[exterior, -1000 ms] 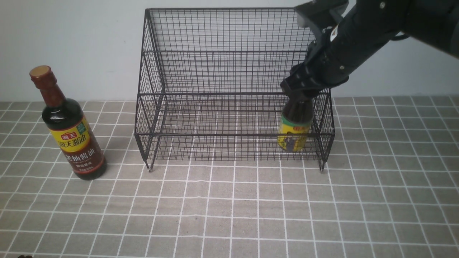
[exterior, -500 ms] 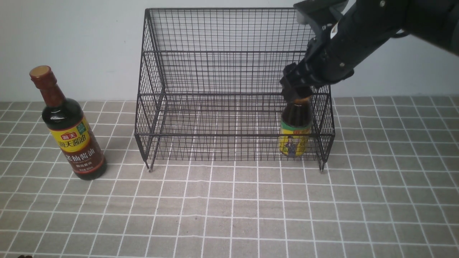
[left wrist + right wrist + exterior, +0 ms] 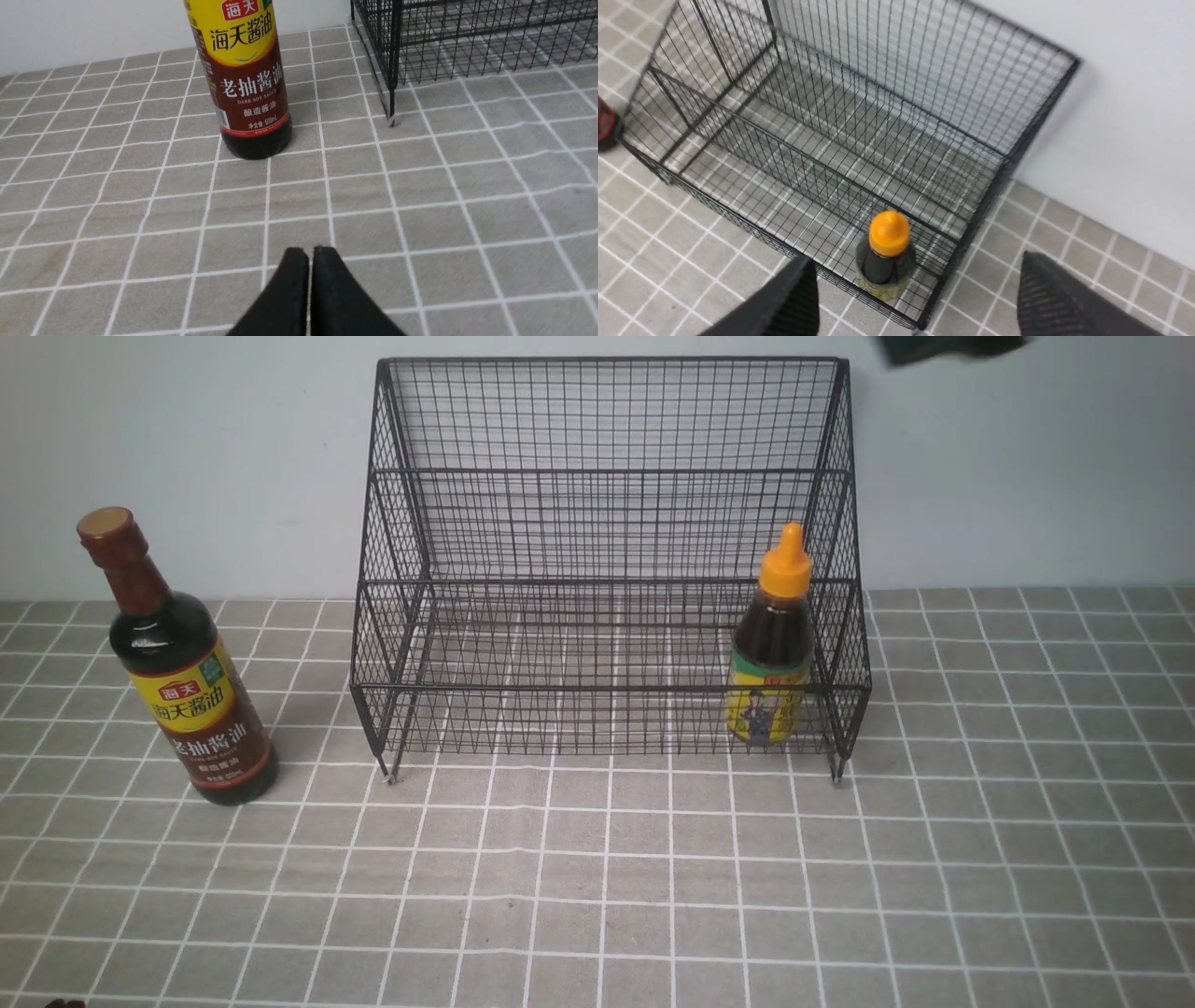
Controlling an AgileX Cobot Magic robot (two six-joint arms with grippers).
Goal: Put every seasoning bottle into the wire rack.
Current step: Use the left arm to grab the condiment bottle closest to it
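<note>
One bottle racked, one waiting.
Right pincer (image 3: 917,259) gapes wide and empty above the short bottle (image 3: 771,653), which stands upright in the rack's (image 3: 607,471) front right corner, seemingly to clear its cap; left pincer (image 3: 310,261), closed on nothing, faces the tall bottle (image 3: 177,672) outside the rack's left side.

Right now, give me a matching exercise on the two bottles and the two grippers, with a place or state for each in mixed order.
Things:
1. tall bottle
2. short bottle
3. left gripper
4. right gripper

Place or state:
A. open, holding nothing
B. standing on the table, left of the rack
C. shut, holding nothing
D. standing inside the rack, front lower tier, right end

Pairs: 1-B, 2-D, 3-C, 4-A.
</note>
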